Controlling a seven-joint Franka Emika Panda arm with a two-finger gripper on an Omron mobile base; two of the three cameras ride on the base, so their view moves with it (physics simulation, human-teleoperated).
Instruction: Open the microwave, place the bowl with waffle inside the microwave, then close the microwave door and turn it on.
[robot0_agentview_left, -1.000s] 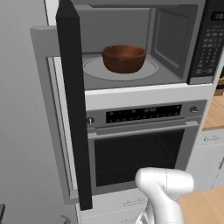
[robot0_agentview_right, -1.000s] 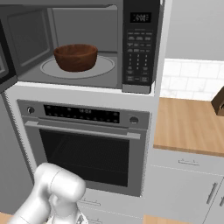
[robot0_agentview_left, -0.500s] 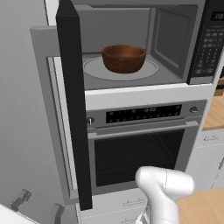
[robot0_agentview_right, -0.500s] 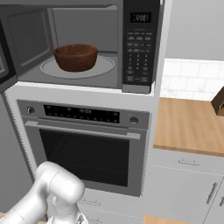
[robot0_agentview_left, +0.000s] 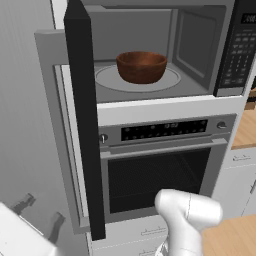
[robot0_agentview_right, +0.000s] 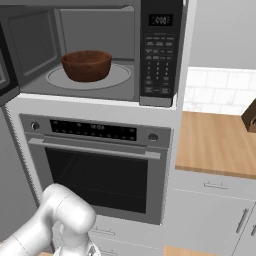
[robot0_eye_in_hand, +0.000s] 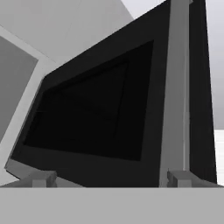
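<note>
Wooden bowl (robot0_agentview_left: 141, 67) is already in the microwave (robot0_agentview_right: 100, 50), sitting on the glass turntable (robot0_agentview_left: 107, 80) roughly mid-cavity; you can't see the waffle from these angles, presumably down inside the bowl. Microwave door (robot0_agentview_left: 84, 120) stands wide open, swung out to the left edge of the cavity, its dark outer face filling the hand view. Gripper (robot0_eye_in_hand: 111, 178) is low by the door's bottom corner, fingers (robot0_eye_in_hand: 41, 178) spread fully apart, holding nothing. Risks from here: you push near the hinge side and get little swing, or a fingertip catches the door's bottom edge or handle and jams. Push too fast and the door slams, may shift the bowl. Also watch the elbow near the oven (robot0_agentview_right: 97, 170) front. Keypad (robot0_agentview_right: 159, 62) is still untouched.
</note>
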